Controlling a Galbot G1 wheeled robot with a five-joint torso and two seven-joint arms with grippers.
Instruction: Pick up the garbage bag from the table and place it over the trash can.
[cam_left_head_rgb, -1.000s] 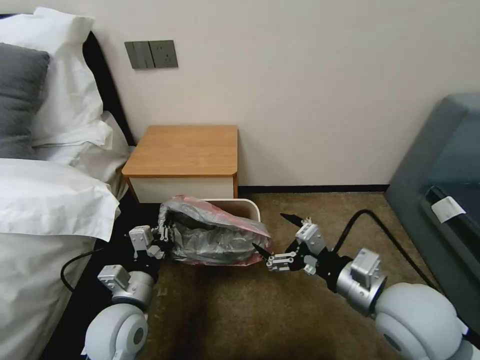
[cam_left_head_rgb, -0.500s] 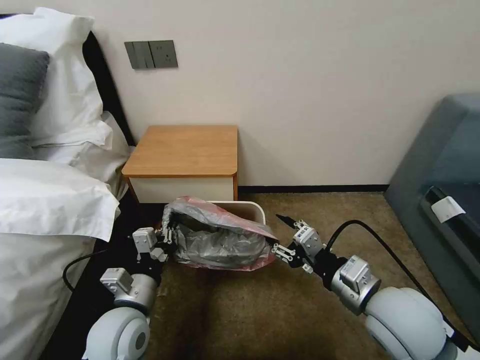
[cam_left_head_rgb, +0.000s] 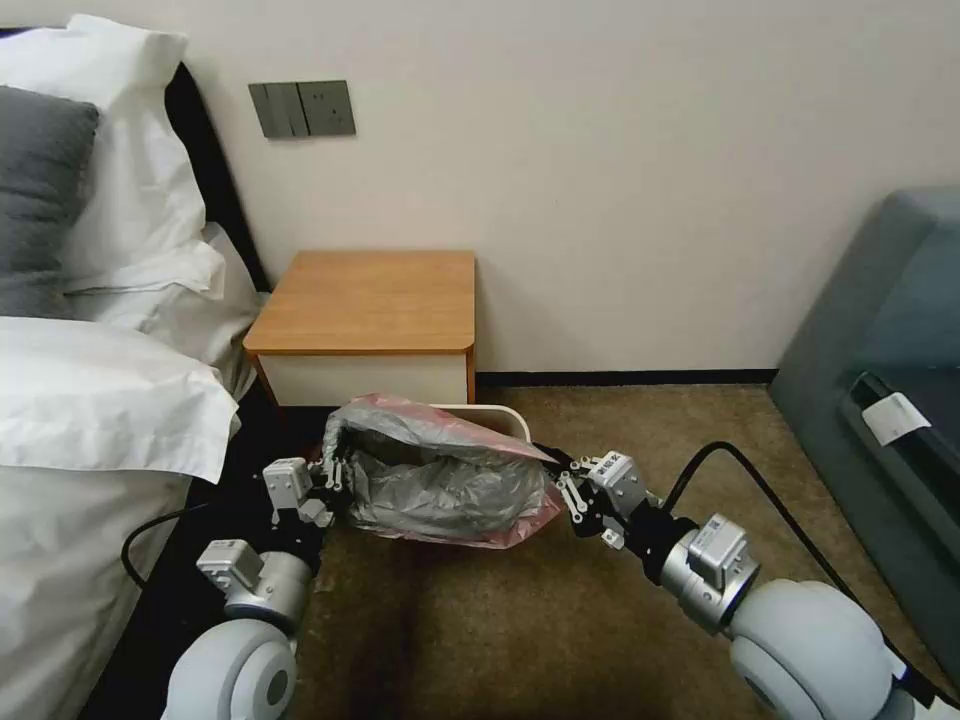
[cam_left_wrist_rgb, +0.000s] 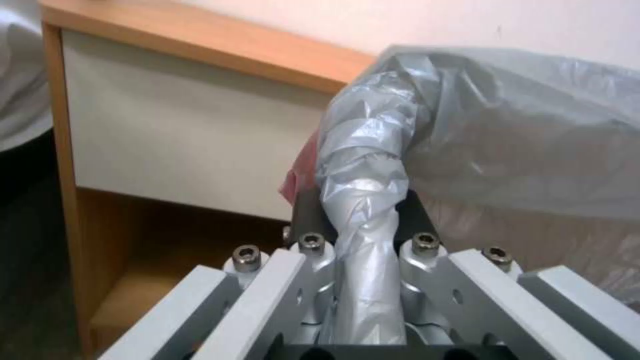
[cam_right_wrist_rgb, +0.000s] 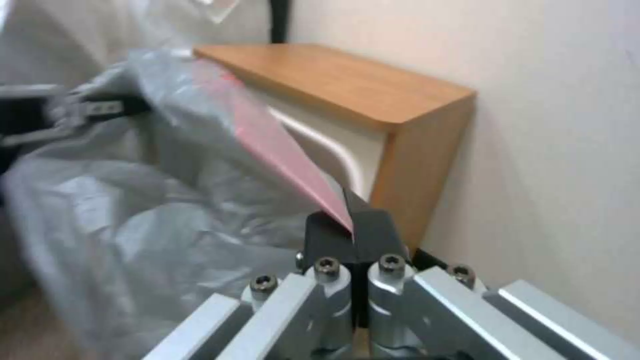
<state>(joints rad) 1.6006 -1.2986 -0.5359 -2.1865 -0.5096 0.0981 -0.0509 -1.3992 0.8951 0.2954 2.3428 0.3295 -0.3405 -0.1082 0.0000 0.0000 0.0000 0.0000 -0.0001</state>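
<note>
The garbage bag (cam_left_head_rgb: 440, 480), crinkled grey with a pinkish-red rim, is stretched between my two grippers just above the trash can (cam_left_head_rgb: 500, 410), whose pale rim peeks out behind it. My left gripper (cam_left_head_rgb: 335, 465) is shut on the bag's left end, a twisted grey strand (cam_left_wrist_rgb: 363, 240) pinched between its fingers. At the bag's right edge, my right gripper (cam_left_head_rgb: 552, 468) is shut on the pink rim (cam_right_wrist_rgb: 280, 150). The table (cam_left_head_rgb: 370, 300) stands against the wall right behind the trash can, its wooden top bare. The left gripper (cam_left_wrist_rgb: 363, 200) and right gripper (cam_right_wrist_rgb: 351, 215) each face the table's white front.
A bed with white linen (cam_left_head_rgb: 100, 400) lies close on the left, beside my left arm. A grey upholstered seat (cam_left_head_rgb: 880, 330) stands on the right. Brown carpet (cam_left_head_rgb: 640, 420) lies open between the trash can and the seat.
My right gripper, open a second ago, has moved left to the bag's right edge and shut on the pink rim. The bag now spreads wider. The left gripper has kept its hold.
</note>
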